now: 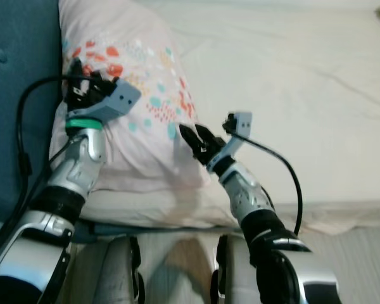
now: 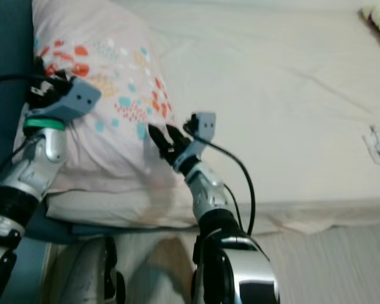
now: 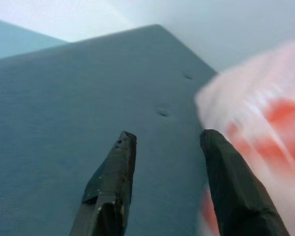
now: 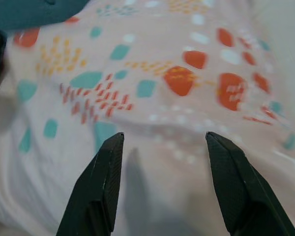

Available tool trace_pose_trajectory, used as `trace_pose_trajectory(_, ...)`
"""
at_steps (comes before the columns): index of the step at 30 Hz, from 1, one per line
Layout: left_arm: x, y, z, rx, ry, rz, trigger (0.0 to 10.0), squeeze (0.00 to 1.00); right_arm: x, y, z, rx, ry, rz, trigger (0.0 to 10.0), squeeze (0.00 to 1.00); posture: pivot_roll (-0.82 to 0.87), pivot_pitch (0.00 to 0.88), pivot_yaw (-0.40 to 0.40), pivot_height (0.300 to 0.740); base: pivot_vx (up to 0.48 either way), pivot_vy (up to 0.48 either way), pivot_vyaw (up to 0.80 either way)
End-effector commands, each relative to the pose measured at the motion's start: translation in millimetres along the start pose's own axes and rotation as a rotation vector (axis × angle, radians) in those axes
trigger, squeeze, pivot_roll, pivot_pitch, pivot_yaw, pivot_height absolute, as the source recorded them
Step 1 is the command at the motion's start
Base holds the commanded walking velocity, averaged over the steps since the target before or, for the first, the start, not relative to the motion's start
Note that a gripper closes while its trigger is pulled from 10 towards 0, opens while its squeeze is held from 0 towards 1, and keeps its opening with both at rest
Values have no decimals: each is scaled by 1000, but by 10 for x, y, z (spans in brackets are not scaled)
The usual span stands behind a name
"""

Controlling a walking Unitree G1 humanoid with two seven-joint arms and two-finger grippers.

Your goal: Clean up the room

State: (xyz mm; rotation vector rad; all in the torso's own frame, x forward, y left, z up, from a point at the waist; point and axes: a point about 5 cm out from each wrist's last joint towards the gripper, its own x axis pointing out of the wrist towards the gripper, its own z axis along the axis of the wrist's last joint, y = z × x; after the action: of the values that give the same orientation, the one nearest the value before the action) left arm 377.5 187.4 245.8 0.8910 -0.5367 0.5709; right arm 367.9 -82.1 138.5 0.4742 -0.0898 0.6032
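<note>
A pale pink pillow (image 1: 130,95) with red, teal and orange marks lies at the head of the bed, against a teal headboard (image 1: 16,95). My left gripper (image 1: 82,73) is at the pillow's left edge next to the headboard, its fingers (image 3: 113,169) open with nothing between them. My right gripper (image 1: 193,136) hovers at the pillow's right edge, open, and the patterned cloth (image 4: 152,93) lies just beyond its fingertips.
The cream bed sheet (image 1: 291,82) spreads to the right of the pillow. The mattress front edge (image 1: 342,212) runs below it, with pale floor (image 1: 361,259) beneath. A small white tag (image 2: 375,142) lies on the sheet at far right.
</note>
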Motion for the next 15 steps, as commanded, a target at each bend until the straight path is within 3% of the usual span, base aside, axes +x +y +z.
trace_pose_trajectory(1, 27, 76, 12, -29, -2, 42, 10000, 380, -58, -17, -44, 12, -3, -11, 10000, 0, 51, 191, 19, 595, 0, 0, 0)
trace_pose_trajectory(2, 27, 76, 12, -29, -2, 42, 10000, 380, -58, -17, -44, 12, -3, -11, 10000, 0, 51, 191, 19, 595, 0, 0, 0)
trace_pose_trajectory(3, 56, 107, 1, -84, 22, 38, 10000, 0, -96, -18, -65, 12, -7, -15, 10000, 0, 52, 187, 24, 595, 0, 0, 0)
trace_pose_trajectory(4, 55, 109, -32, -165, 72, 1, 10000, 0, -132, -23, -84, 15, -11, -21, 10000, 0, 52, 183, 28, 595, 0, 0, 0)
trace_pose_trajectory(7, 50, 102, -58, -220, 105, -22, 10000, 0, -158, -24, -95, 17, -15, -23, 10000, 0, 52, 183, 28, 595, 0, 0, 0)
trace_pose_trajectory(8, -17, 46, -95, -317, 154, -128, 10000, 216, -191, -28, -100, 15, -22, -31, 10000, 0, 51, 177, 36, 595, 0, 0, 0)
trace_pose_trajectory(9, -17, 46, -95, -317, 154, -128, 10000, 216, -191, -28, -100, 15, -22, -31, 10000, 0, 51, 177, 36, 595, 0, 0, 0)
trace_pose_trajectory(10, -158, -17, -137, -463, 234, -301, 10000, 1000, -240, -49, -90, 8, -31, -45, 10000, 0, 44, 172, 42, 595, 0, 0, 0)
trace_pose_trajectory(11, -158, -17, -137, -463, 234, -301, 10000, 1000, -240, -49, -90, 8, -31, -45, 10000, 0, 44, 172, 42, 595, 0, 0, 0)
trace_pose_trajectory(12, -322, -22, -145, -598, 265, -459, 10000, 1000, -306, -72, -71, -4, -40, -61, 10000, 0, 43, 169, 45, 595, 0, 0, 0)
trace_pose_trajectory(13, -322, -22, -145, -598, 265, -459, 10000, 1000, -306, -72, -71, -4, -40, -61, 10000, 0, 43, 169, 45, 595, 0, 0, 0)
trace_pose_trajectory(14, -540, 49, -153, -686, 270, -643, 10000, 1000, -417, -108, -29, -17, -53, -85, 10000, 0, 45, 167, 48, 595, 0, 0, 0)
trace_pose_trajectory(15, -540, 49, -153, -686, 270, -643, 10000, 1000, -417, -108, -29, -17, -53, -85, 10000, 0, 45, 167, 48, 595, 0, 0, 0)
